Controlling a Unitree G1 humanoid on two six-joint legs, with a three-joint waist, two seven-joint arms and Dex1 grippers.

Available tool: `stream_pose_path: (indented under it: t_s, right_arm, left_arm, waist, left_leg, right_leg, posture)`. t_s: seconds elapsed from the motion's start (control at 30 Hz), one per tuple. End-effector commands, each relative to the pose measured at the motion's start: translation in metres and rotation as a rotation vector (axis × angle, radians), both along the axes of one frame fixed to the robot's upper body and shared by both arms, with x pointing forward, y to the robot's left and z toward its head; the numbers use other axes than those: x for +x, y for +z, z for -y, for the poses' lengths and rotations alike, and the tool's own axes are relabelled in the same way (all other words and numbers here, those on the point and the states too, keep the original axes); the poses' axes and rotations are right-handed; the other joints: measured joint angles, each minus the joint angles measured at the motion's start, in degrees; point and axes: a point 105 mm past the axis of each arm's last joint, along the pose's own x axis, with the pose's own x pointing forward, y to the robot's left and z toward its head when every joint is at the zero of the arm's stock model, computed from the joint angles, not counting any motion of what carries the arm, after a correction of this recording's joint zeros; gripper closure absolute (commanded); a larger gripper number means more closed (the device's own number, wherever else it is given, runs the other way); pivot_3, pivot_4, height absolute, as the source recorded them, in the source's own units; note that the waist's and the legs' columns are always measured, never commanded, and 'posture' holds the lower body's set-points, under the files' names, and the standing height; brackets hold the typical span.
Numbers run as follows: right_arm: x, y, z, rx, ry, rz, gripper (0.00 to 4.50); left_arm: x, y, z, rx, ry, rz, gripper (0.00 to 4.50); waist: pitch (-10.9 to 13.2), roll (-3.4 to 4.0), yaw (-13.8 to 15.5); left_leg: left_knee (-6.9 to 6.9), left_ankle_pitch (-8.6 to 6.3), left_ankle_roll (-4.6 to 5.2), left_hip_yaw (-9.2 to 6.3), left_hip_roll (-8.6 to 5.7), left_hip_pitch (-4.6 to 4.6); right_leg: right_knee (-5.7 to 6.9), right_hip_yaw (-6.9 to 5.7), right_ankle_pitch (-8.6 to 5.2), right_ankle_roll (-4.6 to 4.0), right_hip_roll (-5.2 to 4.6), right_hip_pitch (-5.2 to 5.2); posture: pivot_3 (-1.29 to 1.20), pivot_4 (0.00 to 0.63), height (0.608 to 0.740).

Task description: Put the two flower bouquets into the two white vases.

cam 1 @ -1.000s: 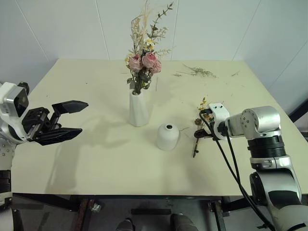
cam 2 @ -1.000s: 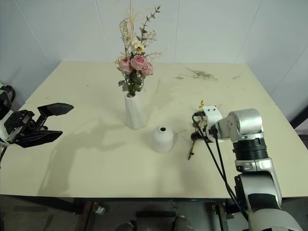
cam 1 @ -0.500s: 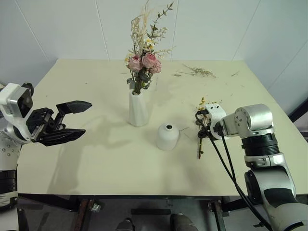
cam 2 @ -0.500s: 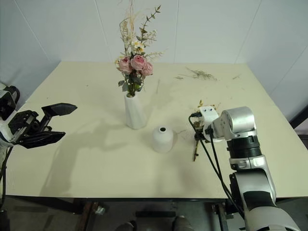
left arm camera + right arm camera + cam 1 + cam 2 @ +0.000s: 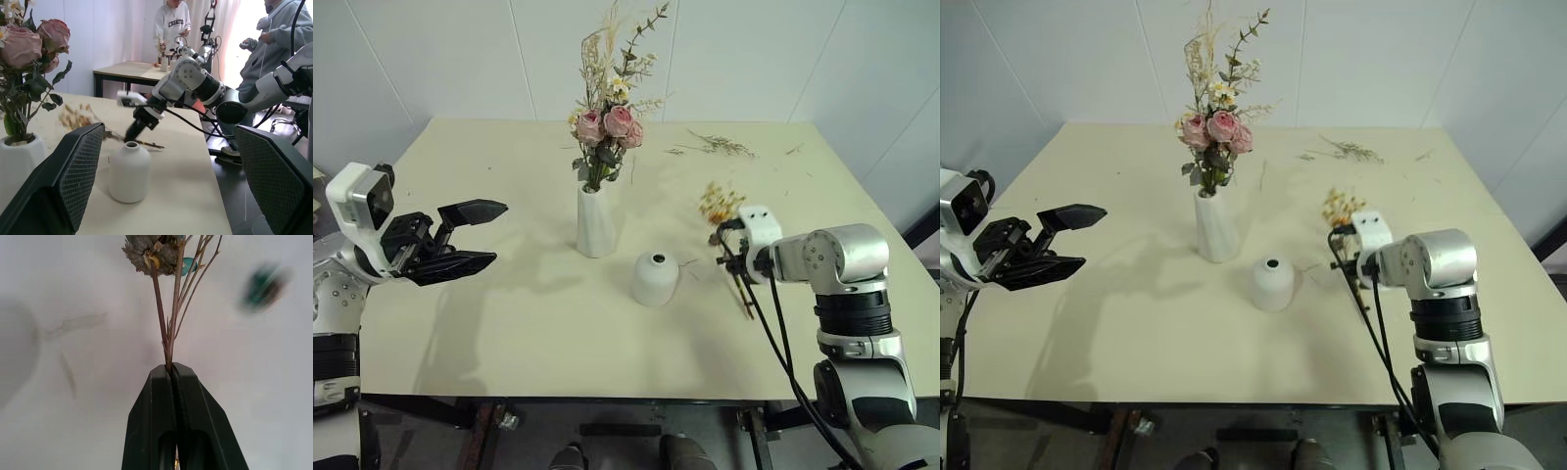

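- Centrally on the pale table [image 5: 509, 323], the tall tapered matte white vase [image 5: 595, 222] holds the bunch of dusty pink roses with green leaves [image 5: 607, 127].
- Just right and nearer, the short rounded white vase [image 5: 655, 277] stands empty.
- Further right, the right gripper [image 5: 170, 369] is clamped on the thin yellow-orange sprig [image 5: 722, 211], its flower end raised.
- At left, the left gripper [image 5: 475, 235] hangs wide apart, holding nothing.

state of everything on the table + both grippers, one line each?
Rose bouquet: standing in the tall vase.
Tall vase: upright, filled.
Short vase: upright, mouth empty.
Yellow sprig: lifted off the table, flower end up, stem clamped.
Right gripper: shut on the sprig's stems.
Left gripper: open, empty, apart from the vases.
Loose twigs: lying at the table's far side.
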Motion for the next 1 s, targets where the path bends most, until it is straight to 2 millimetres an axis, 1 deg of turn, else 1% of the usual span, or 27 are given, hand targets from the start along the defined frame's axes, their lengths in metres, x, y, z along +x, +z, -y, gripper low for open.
stream_pose_path:
  t_s: [0.03, 0.13, 0.17, 0.2, 0.27, 0.33, 0.4, 0.5, 0.6, 0.63, 0.67, 0.73, 0.8, 0.87, 1.0]
  right_arm:
    - [0.01, 0.057, 0.006, 0.014, -0.055, 0.381, 4.46]
    - [0.01, 0.095, 0.0, 0.031, -0.037, 0.675, 4.46]
    - [0.008, 0.103, 0.0, 0.042, -0.045, 0.746, 4.46]
    - [0.007, 0.106, 0.0, 0.05, -0.053, 0.786, 4.46]
    - [-0.004, 0.122, -0.01, 0.099, 0.003, 0.918, 4.46]
    - [-0.014, 0.133, -0.019, 0.142, 0.059, 1.017, 4.46]
    - [-0.021, 0.136, -0.026, 0.181, 0.098, 1.064, 4.46]
    - [-0.028, 0.137, -0.036, 0.232, 0.147, 1.083, 4.46]
    - [-0.046, 0.142, -0.061, 0.302, 0.293, 1.138, 4.46]
    - [-0.052, 0.141, -0.07, 0.312, 0.349, 1.145, 4.46]
    - [-0.057, 0.136, -0.08, 0.299, 0.409, 1.135, 4.46]
    - [-0.061, 0.13, -0.089, 0.278, 0.465, 1.12, 4.46]
    - [-0.07, 0.109, -0.112, 0.236, 0.601, 1.065, 4.46]
    - [-0.077, 0.096, -0.126, 0.227, 0.675, 1.035, 4.46]
    - [-0.08, 0.086, -0.137, 0.225, 0.695, 1.025, 4.46]
  left_arm:
    - [-0.009, 0.003, 0.003, 0.021, -0.117, 0.043, 0.0]
    - [-0.007, 0.005, 0.006, 0.012, -0.136, 0.041, 0.0]
    - [-0.006, 0.006, 0.007, 0.012, -0.14, 0.04, 0.0]
    - [-0.006, 0.006, 0.007, 0.013, -0.142, 0.038, 0.0]
    - [-0.004, 0.007, 0.009, 0.019, -0.145, 0.036, 0.0]
    - [-0.003, 0.007, 0.009, 0.022, -0.144, 0.034, 0.0]
    - [-0.002, 0.007, 0.009, 0.025, -0.144, 0.03, 0.0]
    - [-0.001, 0.006, 0.008, 0.028, -0.141, 0.022, 0.0]
    - [0.001, 0.004, 0.008, 0.039, -0.135, 0.001, 0.0]
    - [0.002, 0.003, 0.007, 0.042, -0.133, -0.004, 0.0]
    - [0.002, 0.002, 0.007, 0.046, -0.129, -0.01, 0.0]
    - [0.002, 0.002, 0.005, 0.049, -0.125, -0.015, 0.0]
    - [0.004, 0.0, 0.004, 0.075, -0.107, -0.012, 0.0]
    - [0.005, -0.001, 0.002, 0.087, -0.088, 0.002, 0.0]
    - [0.007, 0.001, -0.004, 0.084, -0.043, 0.056, 0.0]
  waist:
    - [0.0, 0.0, -0.1]
    - [0.0, 0.0, -0.1]
    - [0.0, 0.0, -0.1]
    - [0.0, 0.0, -0.1]
    - [0.0, 0.0, -0.1]
    - [0.0, 0.0, 0.0]
    - [0.0, 0.0, -0.1]
    - [0.0, 0.01, -0.1]
    - [0.0, 0.01, -0.1]
    - [0.0, 0.01, -0.1]
    - [0.0, 0.01, -0.1]
    - [0.0, 0.01, -0.1]
    - [0.0, 0.01, 0.0]
    - [0.0, 0.0, 0.0]
    - [0.0, 0.0, 0.0]
  left_leg:
    - [-0.02, 0.0, 0.0, 0.01, 0.0, 0.02]
    - [-0.05, 0.0, 0.0, 0.01, 0.0, 0.01]
    - [-0.06, 0.0, 0.0, 0.01, 0.0, 0.01]
    - [-0.07, 0.0, 0.0, 0.03, 0.0, 0.01]
    - [-0.1, 0.0, 0.0, 0.01, 0.0, 0.01]
    - [-0.13, 0.0, -0.01, 0.0, 0.0, 0.0]
    - [-0.15, 0.0, -0.01, 0.01, 0.0, 0.0]
    - [-0.15, 0.0, -0.01, 0.0, 0.01, 0.03]
    - [-0.14, 0.01, -0.01, -0.02, 0.01, 0.04]
    - [-0.14, 0.01, -0.01, -0.02, 0.01, 0.04]
    - [-0.14, 0.01, -0.02, -0.02, 0.01, 0.05]
    - [-0.14, 0.01, -0.02, -0.03, 0.02, 0.06]
    - [-0.14, 0.01, -0.02, -0.02, 0.02, 0.06]
    - [-0.14, 0.01, -0.02, -0.03, 0.02, 0.07]
    - [-0.13, 0.01, -0.02, -0.02, 0.02, 0.06]
  right_leg:
    - [-0.01, 0.0, 0.0, 0.0, 0.0, 0.01]
    - [-0.04, 0.0, 0.0, 0.01, 0.0, 0.01]
    - [-0.04, 0.0, 0.0, 0.01, 0.0, 0.0]
    - [-0.05, 0.01, 0.0, 0.01, 0.0, 0.0]
    - [-0.04, 0.0, -0.01, 0.02, 0.0, 0.0]
    - [-0.06, 0.0, -0.01, 0.03, 0.0, 0.0]
    - [-0.07, 0.0, -0.01, 0.03, -0.01, 0.0]
    - [-0.02, 0.01, -0.02, 0.02, 0.0, 0.0]
    - [0.03, 0.0, -0.03, 0.0, 0.0, 0.0]
    - [0.04, 0.0, -0.03, 0.0, 0.0, 0.0]
    - [0.04, 0.0, -0.03, 0.0, 0.0, 0.0]
    - [0.06, 0.0, -0.05, -0.03, 0.01, 0.0]
    - [0.06, 0.0, -0.05, -0.03, 0.01, 0.0]
    - [0.04, -0.01, -0.06, -0.04, 0.01, 0.01]
    - [0.05, -0.01, -0.07, -0.05, 0.0, 0.0]
  posture:
    - [0.0, 0.15, 0.74]
    - [0.0, 0.15, 0.74]
    - [0.0, 0.15, 0.74]
    - [0.0, 0.15, 0.74]
    - [0.0, 0.15, 0.74]
    - [0.0, 0.15, 0.74]
    - [0.0, 0.15, 0.74]
    - [0.0, 0.15, 0.74]
    - [0.0, 0.15, 0.74]
    - [0.0, 0.15, 0.74]
    - [0.0, 0.15, 0.74]
    - [0.0, 0.15, 0.74]
    - [0.0, 0.15, 0.74]
    - [0.0, 0.15, 0.74]
    - [0.0, 0.15, 0.74]
